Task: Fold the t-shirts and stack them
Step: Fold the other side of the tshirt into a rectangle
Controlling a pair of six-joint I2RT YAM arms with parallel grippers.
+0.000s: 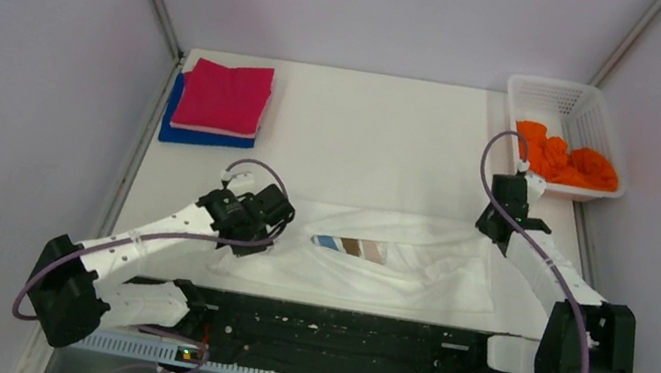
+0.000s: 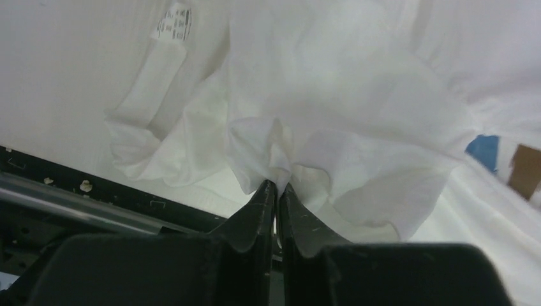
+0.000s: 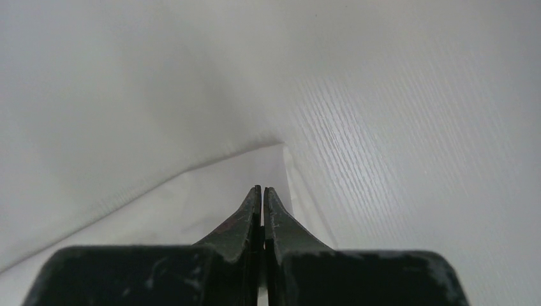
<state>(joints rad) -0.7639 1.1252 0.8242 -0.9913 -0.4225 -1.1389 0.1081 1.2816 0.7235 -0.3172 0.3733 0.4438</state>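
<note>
Tight pinch: left gripper clamps the bunched white t-shirt; only its wrist view shows the label ahead-left of the jaws. Over on the right gripper, jaws closed, cloth just beyond.

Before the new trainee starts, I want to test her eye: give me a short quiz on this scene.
1. True or false: the orange shirt lies in the basket.
2. Which colour tops the folded stack? A magenta; B blue; C orange.
3. Fill in: the left gripper is shut on the ___ shirt.
Key: 1 true; 2 A; 3 white.
</note>
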